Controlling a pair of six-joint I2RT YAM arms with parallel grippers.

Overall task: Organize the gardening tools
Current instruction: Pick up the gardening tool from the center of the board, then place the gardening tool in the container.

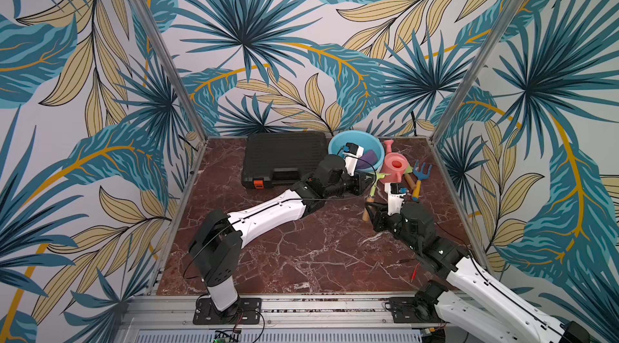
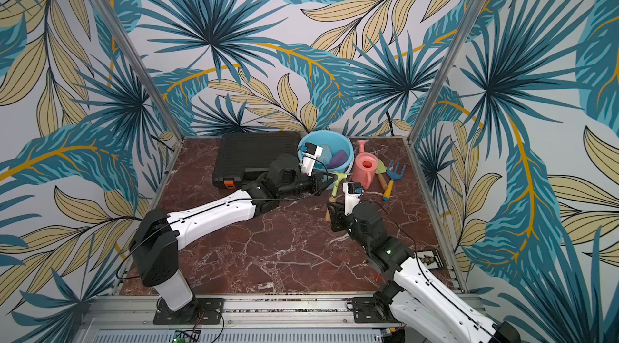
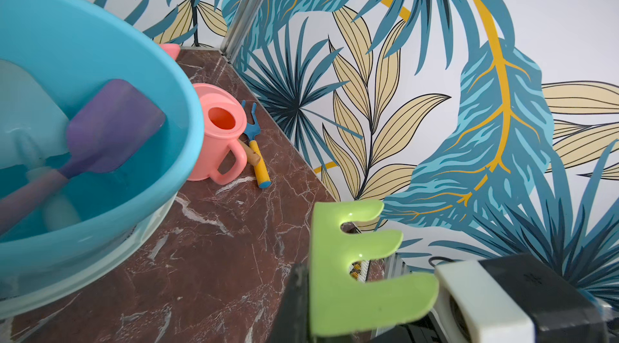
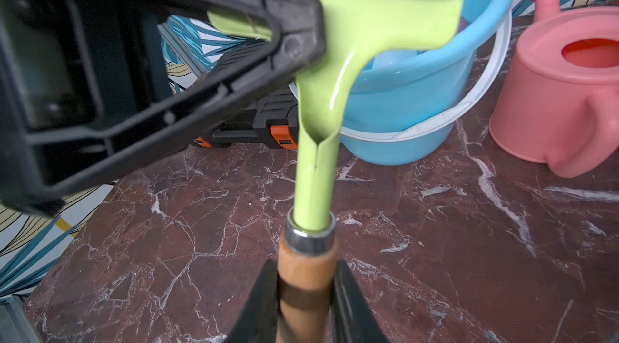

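Top views both show the rake (image 1: 374,187) held tilted between the two arms, just beside the bucket (image 1: 355,133). The left jaws are clamped shut on its green neck, and the right jaws sit narrow around its wooden grip. Left wrist view: the rake (image 3: 355,257) juts past the jaws, and the bucket (image 3: 187,96) is near, with a shovel (image 3: 114,123) already inside. Right wrist view: the jaws press both sides of the rake (image 4: 306,257). This looks like a handover. Next, the right jaws should let go, so the left arm can carry the rake over the rim.
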